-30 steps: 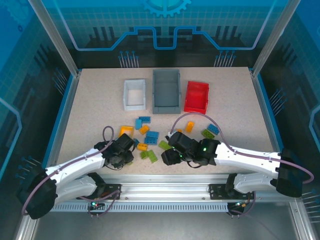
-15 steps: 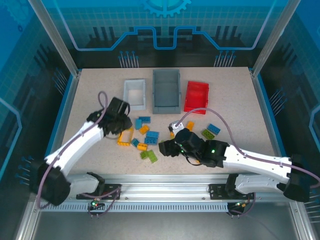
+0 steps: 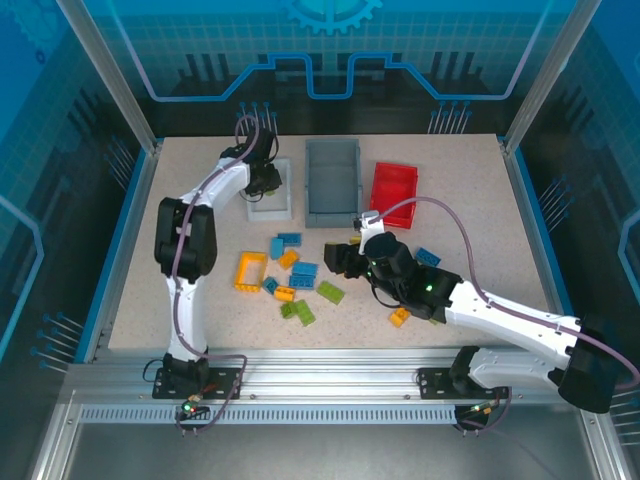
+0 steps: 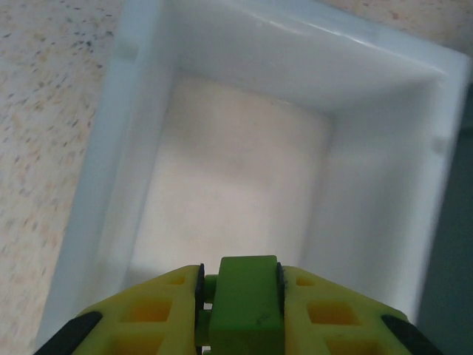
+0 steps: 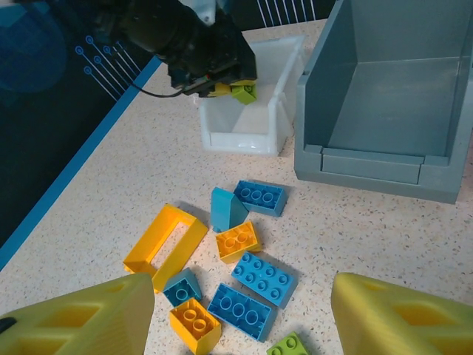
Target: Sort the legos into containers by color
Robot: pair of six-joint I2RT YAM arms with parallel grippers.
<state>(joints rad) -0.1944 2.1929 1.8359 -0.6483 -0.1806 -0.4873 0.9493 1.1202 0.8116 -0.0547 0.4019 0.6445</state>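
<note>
Left wrist view: the left gripper (image 4: 240, 288) is clamped on a lime green brick (image 4: 244, 310), held just above the open white bin (image 4: 140, 118). In the right wrist view, the right gripper (image 5: 240, 318) hangs with its fingers spread wide over loose legos on the table (image 5: 414, 244): blue bricks (image 5: 264, 279), an orange brick (image 5: 237, 241) and the yellow frame piece (image 5: 166, 246), all near the grey bin (image 5: 377, 166).

Each arm, left arm (image 3: 215, 188) and right arm (image 3: 510, 322), has white link covers and black joint housings. A mauve cable (image 3: 440, 214) runs externally in loops along each arm. A green indicator lamp (image 3: 432, 287) is lit on the right wrist housing. Tool fingers (image 4: 159, 314) are yellow with moulded pockets.
</note>
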